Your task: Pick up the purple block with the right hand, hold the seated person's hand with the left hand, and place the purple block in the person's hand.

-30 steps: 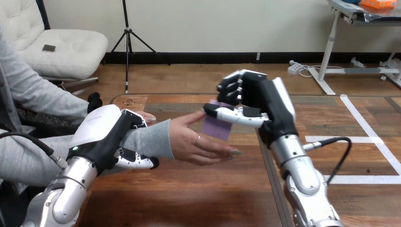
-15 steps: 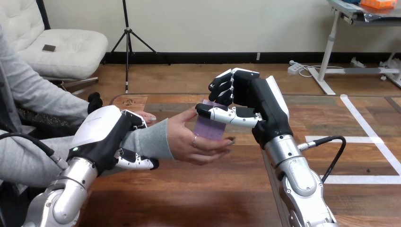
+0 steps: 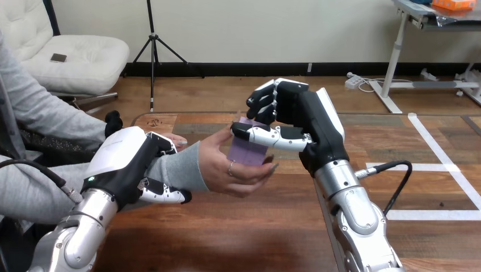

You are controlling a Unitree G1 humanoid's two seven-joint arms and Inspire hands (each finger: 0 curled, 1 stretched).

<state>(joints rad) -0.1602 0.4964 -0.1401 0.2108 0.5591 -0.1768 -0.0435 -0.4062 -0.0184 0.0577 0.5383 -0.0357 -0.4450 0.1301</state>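
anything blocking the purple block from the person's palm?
Nothing visible. The right hand pinches the purple block in the person's hand, which is already closed round it. The left hand is curled round the person's wrist, clear of the path.

No word, number or sign could be read. A small dark marking (image 3: pixel 152 120) stood on the wooden table (image 3: pixel 238 226), at about ten o'clock from the view's middle, and was too small to make out.
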